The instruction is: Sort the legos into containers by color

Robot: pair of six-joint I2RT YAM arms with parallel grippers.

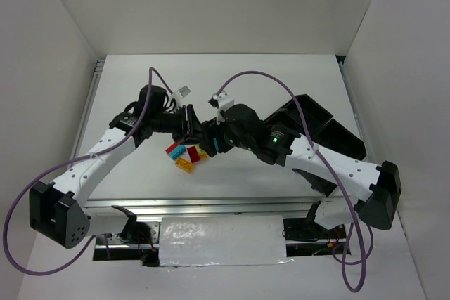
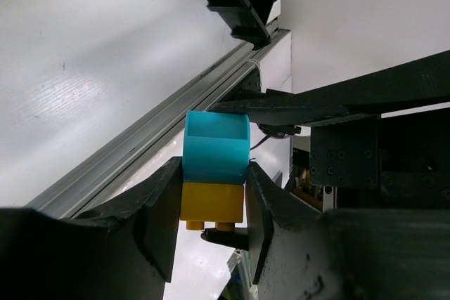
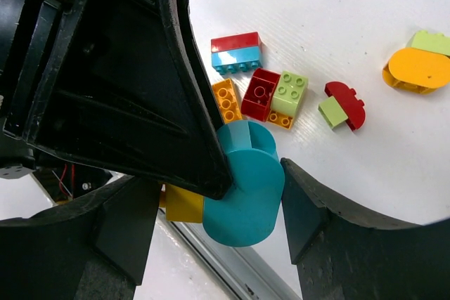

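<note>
My left gripper (image 2: 213,184) is shut on a joined pair: a round cyan brick (image 2: 216,147) on a yellow brick (image 2: 212,203). It holds the pair high above the table. My right gripper (image 3: 221,201) grips the same pair end to end. One finger is against the cyan brick (image 3: 246,198) and the other against the yellow brick (image 3: 184,205). Both grippers meet mid-table, left (image 1: 191,126) and right (image 1: 211,138). Loose legos (image 1: 184,154) lie just below them. The black tray (image 1: 320,123) stands to the right, partly behind the right arm.
On the table lie a red-on-cyan brick (image 3: 237,53), an orange brick (image 3: 226,100), a dark red brick (image 3: 260,93), a lime brick (image 3: 290,93), a red rounded brick (image 3: 348,100) and an orange oval piece (image 3: 420,69). The aluminium rail (image 2: 176,114) runs along the near edge.
</note>
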